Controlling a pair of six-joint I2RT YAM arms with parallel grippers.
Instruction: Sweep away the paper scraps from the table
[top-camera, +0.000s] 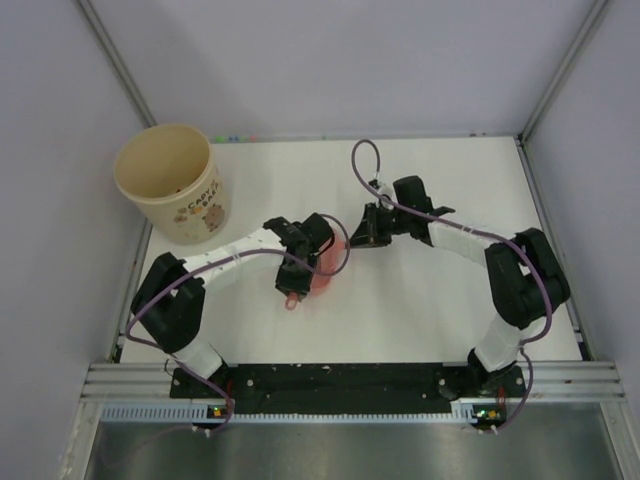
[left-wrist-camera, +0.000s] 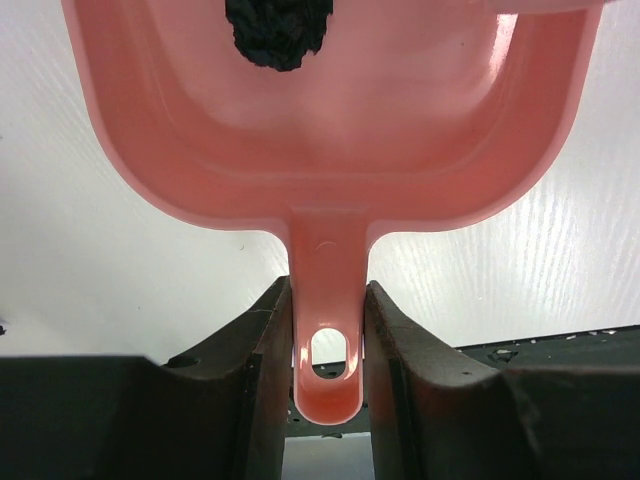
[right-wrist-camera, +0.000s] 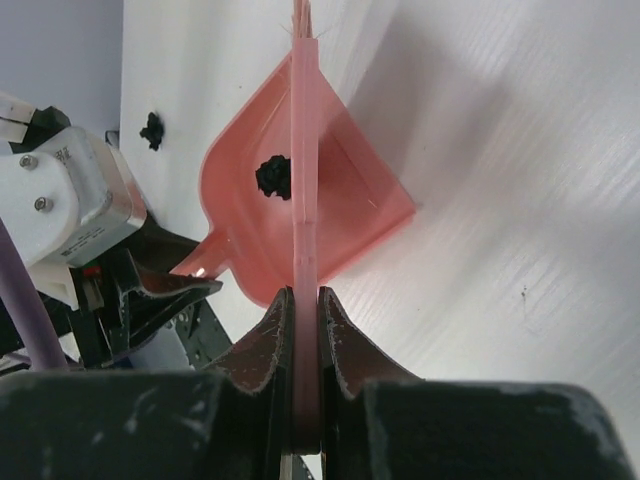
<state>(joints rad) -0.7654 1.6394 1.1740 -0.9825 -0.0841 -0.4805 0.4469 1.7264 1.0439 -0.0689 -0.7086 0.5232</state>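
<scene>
**Sweeping set in use: one scrap in the pan, one on the table**

Left pincer (left-wrist-camera: 328, 318): partly closed and clamped on the handle of the pink dustpan (left-wrist-camera: 400, 140). The handle is gripped beside its hanging hole, so the tray is carried out ahead of the fingers with its mouth turned away from them to receive the sweepings. Whether the pan touches the table (right-wrist-camera: 520, 150) cannot be told.

Right pincer (right-wrist-camera: 305, 310): shut tight on the thin flat handle of a pink brush (right-wrist-camera: 303, 150), seen edge-on. The brush is held straight ahead of the fingers and across the pan, as suits drawing debris inward.

Paper scrap (left-wrist-camera: 278, 30): a black wad lying inside the pan, ahead of the left pincer and toward the tray's mouth.

Second scrap (right-wrist-camera: 152, 130): left on the table, ahead and to the left of the right pincer, outside the pan. It is judged not yet swept.

Cup (top-camera: 170, 185): beige, well apart from the left pincer. It is judged the likely receptacle.
</scene>
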